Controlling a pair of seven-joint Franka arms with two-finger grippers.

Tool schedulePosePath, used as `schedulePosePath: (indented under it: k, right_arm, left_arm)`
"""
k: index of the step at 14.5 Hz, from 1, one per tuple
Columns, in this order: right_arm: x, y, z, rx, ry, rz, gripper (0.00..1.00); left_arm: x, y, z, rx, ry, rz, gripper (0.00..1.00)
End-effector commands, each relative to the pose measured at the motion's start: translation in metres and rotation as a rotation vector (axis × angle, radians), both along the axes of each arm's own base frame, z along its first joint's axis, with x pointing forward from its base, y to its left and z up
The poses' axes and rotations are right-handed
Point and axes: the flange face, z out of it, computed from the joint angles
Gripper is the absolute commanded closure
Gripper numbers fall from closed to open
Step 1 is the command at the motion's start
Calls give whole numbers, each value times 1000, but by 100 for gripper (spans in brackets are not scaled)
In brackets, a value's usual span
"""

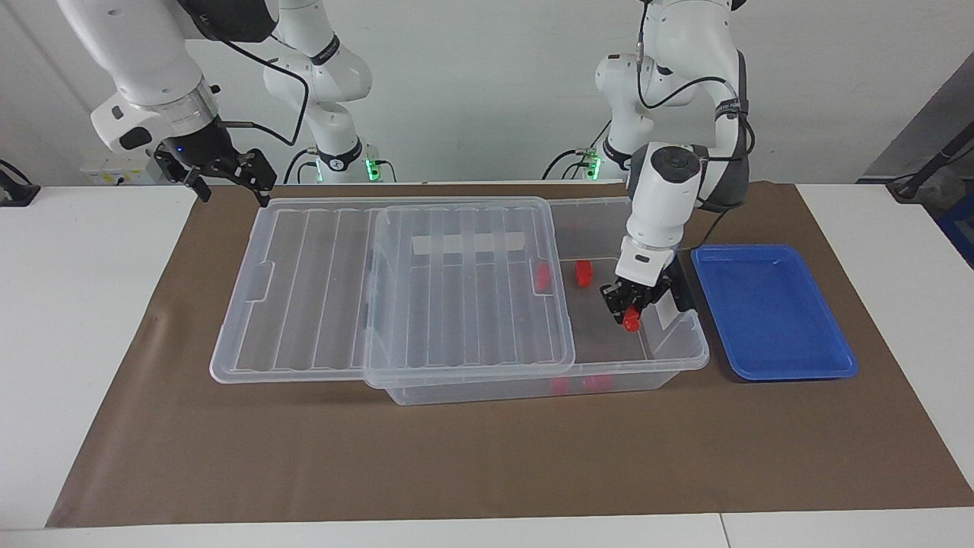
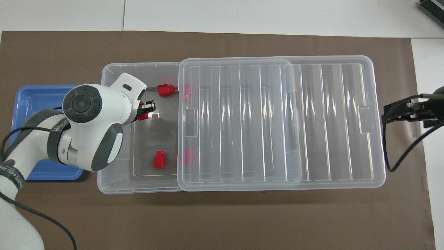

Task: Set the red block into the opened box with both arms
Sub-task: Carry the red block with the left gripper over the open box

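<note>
- Red block (image 1: 631, 323) (image 2: 142, 117) sits pinched at the tip of the left gripper (image 1: 628, 302) (image 2: 147, 108), inside the uncovered end of the box (image 1: 673, 361) (image 2: 114, 182), low between its walls; whether it touches the floor of the box cannot be told.
- Left gripper is closed on that block, the arm reaching down into the box at the left arm's end of the table.
- Clear ribbed lid (image 1: 304, 304) (image 2: 277, 118) lies slid toward the right arm's end, covering most of the box and overhanging it.
- Other red blocks lie on the box floor: one (image 1: 583, 272) (image 2: 159, 159) nearer to the robots, one (image 1: 597, 383) (image 2: 165, 90) farther from them, and two more show blurred through the lid's edge.
- Blue tray (image 1: 768, 312) (image 2: 31, 100) stands just beside the box, at the left arm's end.
- Right gripper (image 1: 228, 173) (image 2: 399, 113) waits in the air with its jaws wide apart and nothing in them, over the brown mat (image 1: 456, 457) (image 2: 208, 218) near the lid's overhanging end.
</note>
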Motion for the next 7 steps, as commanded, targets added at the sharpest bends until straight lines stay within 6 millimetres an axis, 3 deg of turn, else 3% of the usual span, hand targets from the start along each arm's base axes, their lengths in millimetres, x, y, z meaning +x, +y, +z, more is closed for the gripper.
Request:
schedulePosePath:
  k: [1, 3, 7]
  right_arm:
    - [-6, -2, 0, 11, -11, -17, 0]
    - [-6, -2, 0, 11, -11, -17, 0]
    - [-6, -2, 0, 11, -11, -17, 0]
  left_arm:
    - [-2, -19, -20, 24, -37, 18, 100]
    - [-4, -31, -33, 43, -38, 10, 100]
    - [-3, -32, -51, 50, -42, -6, 100]
